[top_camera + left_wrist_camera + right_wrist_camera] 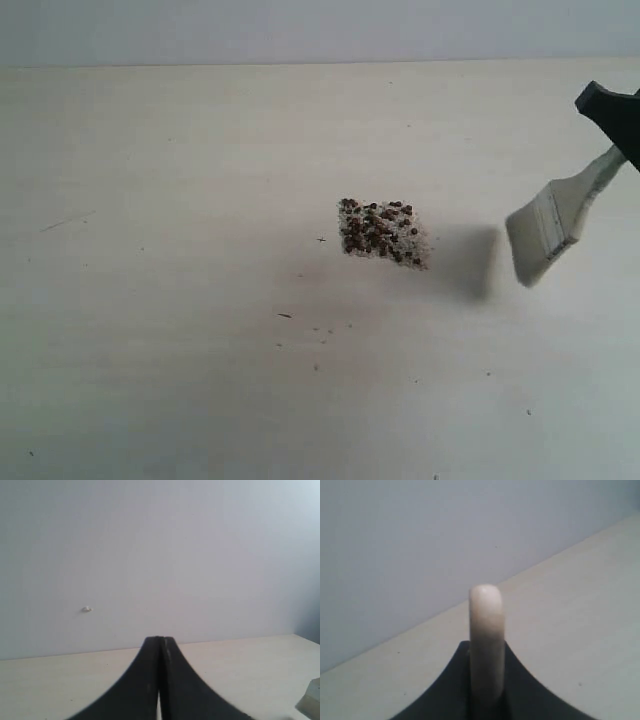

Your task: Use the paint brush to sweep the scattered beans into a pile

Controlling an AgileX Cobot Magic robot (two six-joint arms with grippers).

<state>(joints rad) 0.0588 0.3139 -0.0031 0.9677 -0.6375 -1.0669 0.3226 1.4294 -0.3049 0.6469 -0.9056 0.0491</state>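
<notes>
The beans [382, 231] lie gathered in a tight reddish-brown patch with pale grit at the table's middle. To their right the paint brush [552, 225] hangs tilted above the table, pale bristles lowest and clear of the beans. My right gripper [612, 112] is shut on its cream handle at the exterior view's right edge. In the right wrist view the rounded handle end [486, 625] sticks out between the black jaws of that gripper [486, 647]. The left gripper [160, 642] is shut with nothing in it, out of the exterior view.
A few thin dark specks and slivers [285, 316] lie in front of the pile on the pale table [150, 300]. A plain wall stands behind the table. A pale object's corner [312, 695] shows at the left wrist view's edge.
</notes>
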